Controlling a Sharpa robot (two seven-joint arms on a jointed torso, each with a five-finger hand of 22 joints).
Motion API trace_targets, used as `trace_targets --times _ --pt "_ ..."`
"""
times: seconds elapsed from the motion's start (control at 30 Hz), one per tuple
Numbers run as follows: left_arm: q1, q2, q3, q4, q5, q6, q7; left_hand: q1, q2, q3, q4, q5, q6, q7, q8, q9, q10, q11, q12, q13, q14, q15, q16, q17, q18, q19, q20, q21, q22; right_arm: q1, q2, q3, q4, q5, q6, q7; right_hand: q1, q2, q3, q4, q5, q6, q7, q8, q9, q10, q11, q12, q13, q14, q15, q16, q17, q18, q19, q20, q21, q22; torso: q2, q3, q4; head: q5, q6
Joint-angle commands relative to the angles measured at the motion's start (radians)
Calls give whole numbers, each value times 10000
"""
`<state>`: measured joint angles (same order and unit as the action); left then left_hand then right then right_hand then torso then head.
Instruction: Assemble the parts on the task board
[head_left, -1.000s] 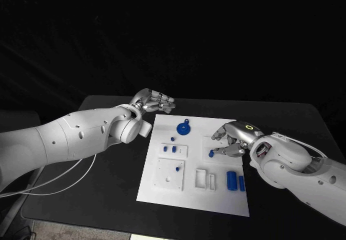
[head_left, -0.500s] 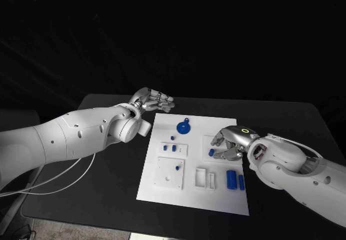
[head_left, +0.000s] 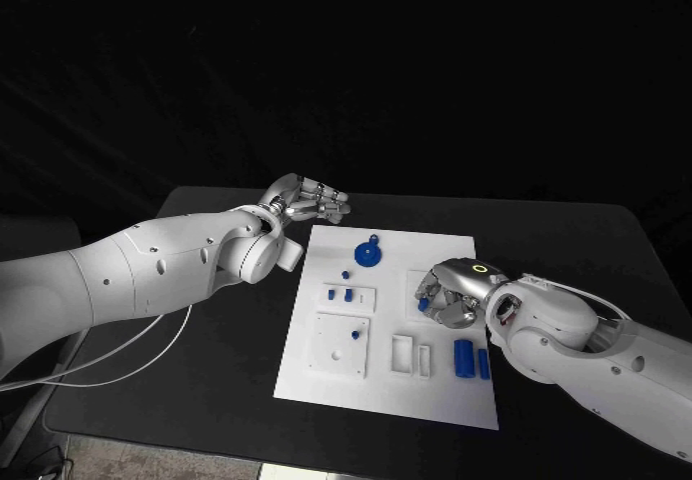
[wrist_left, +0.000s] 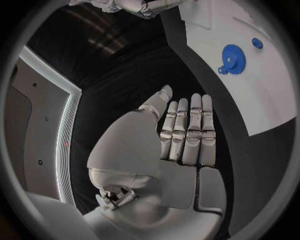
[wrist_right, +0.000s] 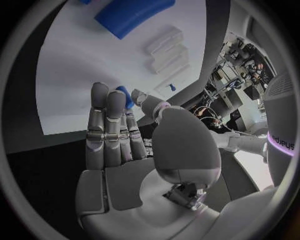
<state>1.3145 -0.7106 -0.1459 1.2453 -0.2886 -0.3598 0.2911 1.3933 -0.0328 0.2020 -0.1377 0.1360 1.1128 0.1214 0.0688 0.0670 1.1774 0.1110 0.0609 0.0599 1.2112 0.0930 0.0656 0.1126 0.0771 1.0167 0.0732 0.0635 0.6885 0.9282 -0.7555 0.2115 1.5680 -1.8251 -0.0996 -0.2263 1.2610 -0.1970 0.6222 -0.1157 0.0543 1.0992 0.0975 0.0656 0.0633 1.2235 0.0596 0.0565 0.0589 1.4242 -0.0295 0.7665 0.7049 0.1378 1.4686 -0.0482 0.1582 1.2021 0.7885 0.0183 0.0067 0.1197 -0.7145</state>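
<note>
The white task board (head_left: 378, 383) lies mid-table. On it are a blue gear (head_left: 368, 255), several small blue pegs (head_left: 339, 296) and two blue cylinders (head_left: 463, 358). My right hand (head_left: 453, 292) is over the board's right half. Its fingertips and thumb close round a small blue part (head_left: 423, 304), which sits low on the board. The right wrist view shows that part (wrist_right: 125, 95) between the fingertips (wrist_right: 107, 102) and the thumb. My left hand (head_left: 306, 203) hovers past the board's far left corner; its fingers (wrist_left: 187, 130) are straight and hold nothing.
White raised blocks with slots (head_left: 410, 357) stand near the board's front, beside a square plate (head_left: 342, 346). A white cable (head_left: 116, 360) hangs off the left arm. Black table (head_left: 202, 330) surrounds the board on all sides.
My right hand has slid left over the board and its fingers have closed in round the small blue part. The left hand has stayed put.
</note>
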Motion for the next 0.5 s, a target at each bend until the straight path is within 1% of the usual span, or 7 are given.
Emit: trace_targets --times 0.03,0.13,0.2,0.27,0.33,0.5 --pt "10 9 7 15 52 130 64 -11 81 -48 -5 41 -6 30 -45 6 -62 -16 -11 -13 -62 13 -34 -12 3 90 -5 62 -10 -10 60 -33 -33 -236 -218 -11 19 191 136 19 -66 134 -6 -14 3 145 -34 30 -1 71 -49 62 25 -146 320 -90 82 34 2 4 1 5 -13" --pt "10 8 7 12 52 131 64 -11 81 -48 -5 41 -6 30 -45 6 -62 -16 -11 -13 -62 13 -34 -12 3 90 -5 62 -10 -10 93 -51 -49 -281 -300 -15 62 247 220 -6 -66 239 9 1 10 277 -70 34 1 106 -66 77 40 -160 335 -107 113 61 0 3 -9 10 -21" --pt "10 10 7 10 52 132 64 -11 81 -48 -5 41 -6 30 -45 6 -62 -16 -11 -13 -62 13 -34 -12 3 90 -5 62 -10 -10 116 -62 -61 -295 -337 -14 50 292 286 -46 -68 414 17 -20 4 366 -83 22 -2 125 -80 72 64 -195 325 -135 172 120 -1 1 -9 12 -25" --pt "10 12 7 10 52 135 64 -11 81 -48 -5 41 -6 30 -45 6 -62 -16 -11 -13 -62 13 -34 -12 3 90 -5 62 -10 -10 137 -75 -71 -320 -375 -18 50 310 286 -54 -68 474 18 -8 9 404 -93 25 -1 135 -85 73 70 -200 326 -139 183 132 -1 1 -9 12 -25" --pt "10 15 7 10 52 139 60 -11 81 -48 -5 41 -6 30 -45 6 -62 -16 -11 -13 -62 13 -34 -12 3 90 -5 62 -10 -10 157 -86 -83 -355 -418 -30 67 368 273 -80 -68 602 3 2 15 518 -127 32 4 156 -101 74 85 -214 328 -151 209 156 -1 3 -9 19 -43" --pt "10 17 8 9 52 147 54 -11 81 -48 -5 41 -6 30 -45 6 -62 -16 -11 -13 -62 13 -34 -12 3 90 -5 62 -10 -11 194 -106 -115 -435 -544 -70 108 477 180 -138 -67 912 -32 12 27 783 -203 35 10 185 -148 67 105 -244 330 -190 249 191 -2 5 -6 24 -43"
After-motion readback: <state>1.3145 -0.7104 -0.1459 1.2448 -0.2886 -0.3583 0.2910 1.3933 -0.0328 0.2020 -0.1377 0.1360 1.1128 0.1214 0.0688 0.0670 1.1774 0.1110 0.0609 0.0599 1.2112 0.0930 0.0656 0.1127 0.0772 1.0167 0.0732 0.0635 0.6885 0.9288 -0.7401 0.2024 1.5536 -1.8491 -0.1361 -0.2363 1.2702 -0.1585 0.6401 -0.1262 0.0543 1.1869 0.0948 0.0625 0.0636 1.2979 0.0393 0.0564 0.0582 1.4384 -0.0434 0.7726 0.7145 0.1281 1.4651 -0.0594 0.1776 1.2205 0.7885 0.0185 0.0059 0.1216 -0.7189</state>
